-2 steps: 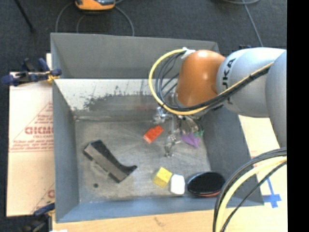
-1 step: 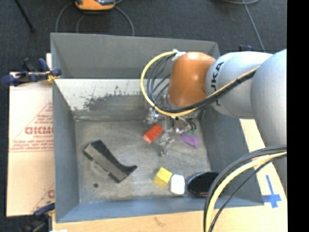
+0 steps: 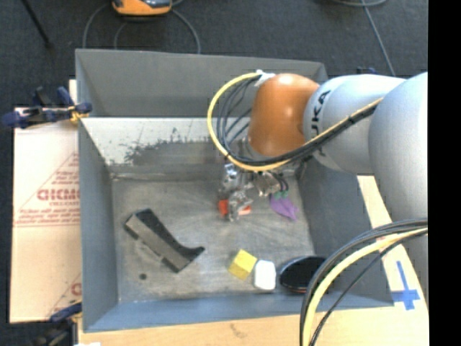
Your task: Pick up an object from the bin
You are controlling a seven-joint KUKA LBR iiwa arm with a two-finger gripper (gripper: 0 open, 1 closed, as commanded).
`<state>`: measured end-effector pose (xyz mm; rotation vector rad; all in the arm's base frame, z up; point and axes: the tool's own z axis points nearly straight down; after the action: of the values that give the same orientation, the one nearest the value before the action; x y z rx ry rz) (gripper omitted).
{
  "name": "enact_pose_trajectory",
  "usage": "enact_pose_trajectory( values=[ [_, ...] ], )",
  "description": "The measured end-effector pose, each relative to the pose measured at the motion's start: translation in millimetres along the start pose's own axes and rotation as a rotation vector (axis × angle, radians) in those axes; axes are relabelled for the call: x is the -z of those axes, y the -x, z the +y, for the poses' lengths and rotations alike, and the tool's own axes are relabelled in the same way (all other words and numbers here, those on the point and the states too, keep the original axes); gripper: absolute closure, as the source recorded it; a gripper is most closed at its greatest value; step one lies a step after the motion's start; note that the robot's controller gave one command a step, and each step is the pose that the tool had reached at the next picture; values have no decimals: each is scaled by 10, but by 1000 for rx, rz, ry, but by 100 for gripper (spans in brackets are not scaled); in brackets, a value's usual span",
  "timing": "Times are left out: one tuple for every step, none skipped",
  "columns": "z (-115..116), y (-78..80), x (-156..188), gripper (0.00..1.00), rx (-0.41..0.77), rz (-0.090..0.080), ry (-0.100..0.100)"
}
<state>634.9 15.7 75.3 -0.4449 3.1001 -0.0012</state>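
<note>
The arm [image 3: 360,121] is the biggest thing here after the bin. It is grey-white and comes in from 3 o'clock, and it covers the bin's corner at 2 o'clock. At its wrist there is a rounded orange cover [image 3: 277,114], and a yellow cable [image 3: 213,110] makes a loop around it.

The bin [image 3: 97,215] is grey metal with sloping walls and a scratched floor.

The biggest loose thing is a dark grey angled piece [image 3: 162,240]. It lies flat on the floor at about 8 o'clock, well apart from all other things.

Next in size is a black round disc [image 3: 301,274] in the corner at 5 o'clock, close to the near wall.

The hand [image 3: 234,194] hangs under the orange cover and points down to the floor, a little toward 1 o'clock from the middle of the bin. I cannot tell how far the hand is open, and I cannot tell if it has hold of anything.

A yellow block [image 3: 243,264] lies at about 5 o'clock. A white block [image 3: 264,274] lies just beside it, between the yellow block and the black round disc.

A purple thing [image 3: 284,207] lies at 3 o'clock from the hand, near it but apart.

The smallest is a small red thing [image 3: 225,207]. It lies directly under the hand, near the middle of the floor, and the lower end of the hand is right at it.
</note>
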Motion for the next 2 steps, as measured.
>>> enact_pose_trajectory(
  values=[
    [0,0,0,100,0,0,0],
    [1,-6,25,100,0,1,0]
  ],
)
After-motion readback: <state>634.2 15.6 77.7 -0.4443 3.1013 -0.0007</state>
